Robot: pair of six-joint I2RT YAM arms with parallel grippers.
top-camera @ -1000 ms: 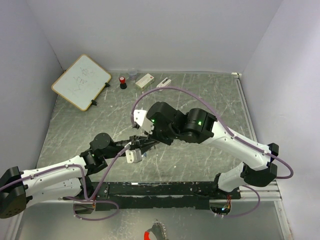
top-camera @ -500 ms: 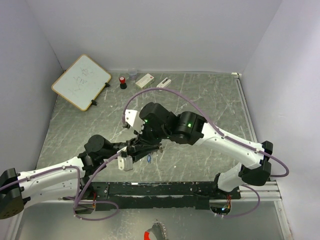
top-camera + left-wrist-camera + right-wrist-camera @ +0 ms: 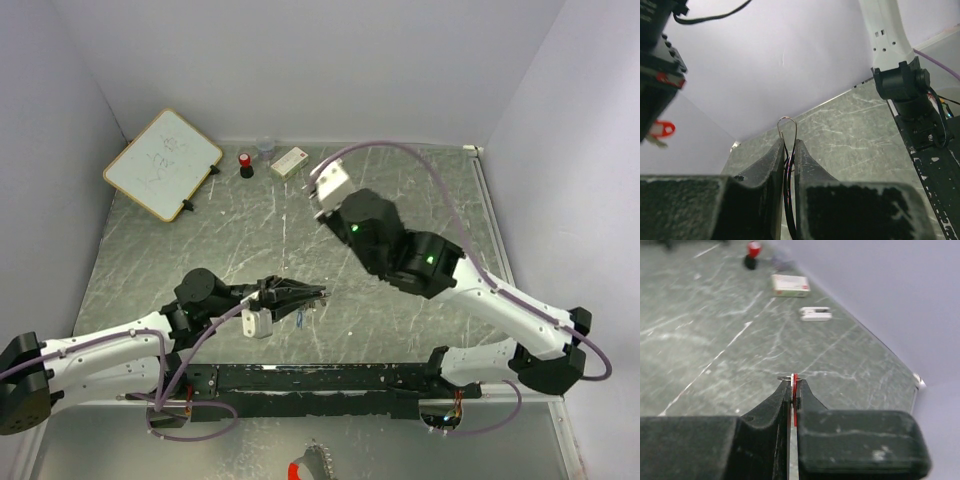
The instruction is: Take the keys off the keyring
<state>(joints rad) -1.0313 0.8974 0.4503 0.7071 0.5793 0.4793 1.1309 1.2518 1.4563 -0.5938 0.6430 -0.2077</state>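
My right claw point(image 3: 792, 383) is clenched on the red key point(image 3: 795, 390), with a small metal loop showing just past the tips. It hangs over the far side of the counter point(image 3: 200, 250), well apart from my left claw point(image 3: 788, 142). The left one is clamped on the keyring point(image 3: 787, 118), whose wire loop pokes out between the tips. The blue key point(image 3: 302, 319) seems to dangle just beneath, so I judge half the job remains. I should bring the red key low over bare counter, short of the white box point(image 3: 790, 285), and release it gently so it cannot skip. Meanwhile I should hold the ring steady, blue head hanging free.
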